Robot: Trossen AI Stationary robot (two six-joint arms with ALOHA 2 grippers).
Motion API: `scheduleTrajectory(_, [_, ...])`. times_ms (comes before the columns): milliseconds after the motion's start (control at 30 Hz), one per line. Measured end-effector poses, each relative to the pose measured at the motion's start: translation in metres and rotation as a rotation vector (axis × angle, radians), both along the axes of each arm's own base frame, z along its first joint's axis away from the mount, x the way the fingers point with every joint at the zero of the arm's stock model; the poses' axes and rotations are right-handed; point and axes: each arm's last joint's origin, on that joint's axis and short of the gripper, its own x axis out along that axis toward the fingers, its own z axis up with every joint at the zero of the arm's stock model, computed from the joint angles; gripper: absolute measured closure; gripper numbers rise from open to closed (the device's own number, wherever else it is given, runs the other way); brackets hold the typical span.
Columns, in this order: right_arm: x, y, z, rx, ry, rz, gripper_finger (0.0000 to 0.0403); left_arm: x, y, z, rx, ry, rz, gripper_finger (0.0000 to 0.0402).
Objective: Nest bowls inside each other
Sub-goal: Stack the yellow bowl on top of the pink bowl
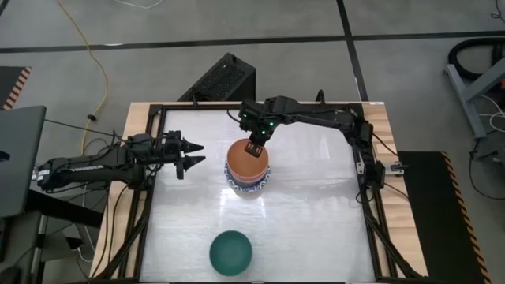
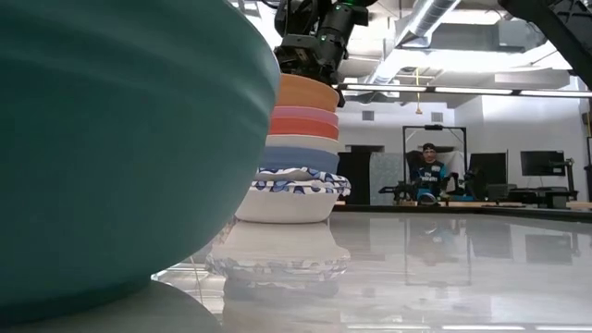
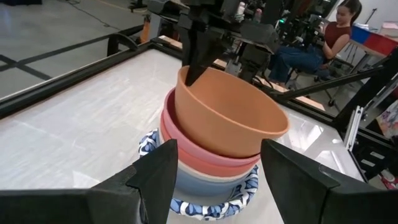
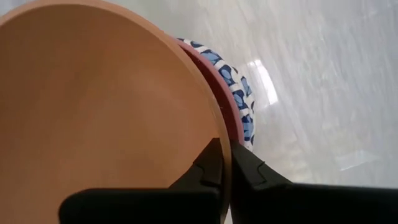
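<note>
Orange bowl [image 3: 227,115] tilted atop stack [image 1: 248,175] at table centre, right gripper [image 4: 225,169] pinching rim. Release while crooked: may sit skewed or topple. Left gripper [image 1: 193,155] spread, idle beside. Green bowl [image 1: 230,252] apart.

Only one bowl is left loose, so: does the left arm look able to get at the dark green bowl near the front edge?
Probably yes. The left gripper is open and holds nothing, and bare table lies between it and the dark green bowl; the right gripper is busy at the stack.
</note>
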Motion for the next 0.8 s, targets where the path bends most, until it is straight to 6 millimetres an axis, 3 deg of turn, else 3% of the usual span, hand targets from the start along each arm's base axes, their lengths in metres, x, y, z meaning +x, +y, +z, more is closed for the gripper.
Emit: scheduleTrajectory(800, [-0.0041, 0.0047, -0.0016, 0.008, 0.054, 0.008, 0.0259, -0.0006, -0.001, -0.0005, -0.015, 0.005, -0.028, 0.0182])
